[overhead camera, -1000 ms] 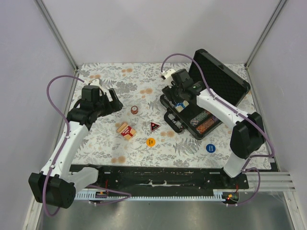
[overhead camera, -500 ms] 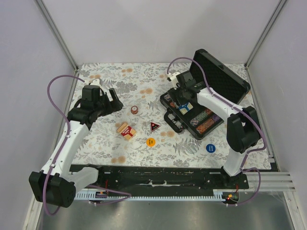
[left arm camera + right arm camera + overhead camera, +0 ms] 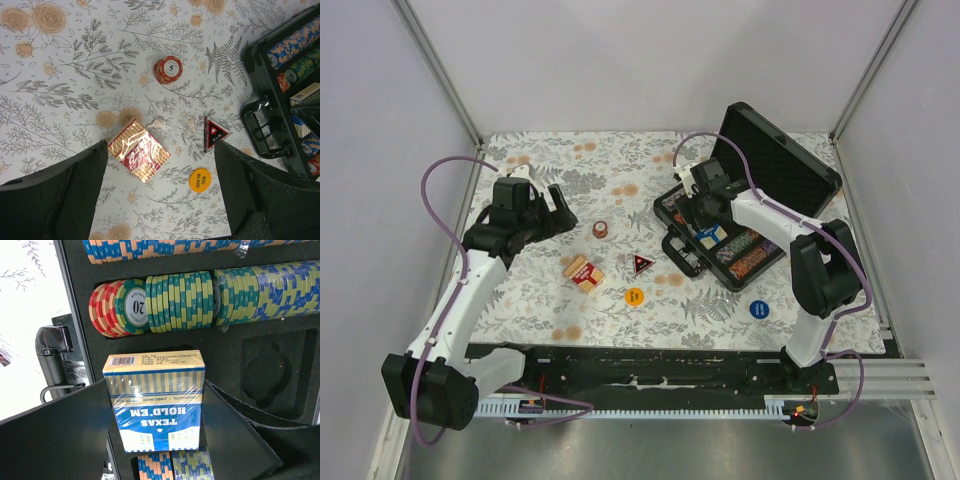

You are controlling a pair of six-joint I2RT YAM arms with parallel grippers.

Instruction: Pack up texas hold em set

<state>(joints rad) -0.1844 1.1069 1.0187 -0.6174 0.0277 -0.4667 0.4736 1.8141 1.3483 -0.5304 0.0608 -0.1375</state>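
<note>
In the last second your right end effector (image 3: 155,384) has swung inward over the tray of the open black case (image 3: 785,172) at the worktop's (image 3: 540,300) back right. The blue card deck (image 3: 154,405) travelled with it, so I judge the fingers closed on its sides, with one deck nearly packed. It is a cellophane-wrapped blue-and-cream box, label up, beside the chip rows (image 3: 200,300). Your left end effector (image 3: 557,206) has stayed wide open and empty above the red card deck (image 3: 139,156), red triangle (image 3: 214,133), yellow disc (image 3: 200,179) and reddish chips (image 3: 167,70).
</note>
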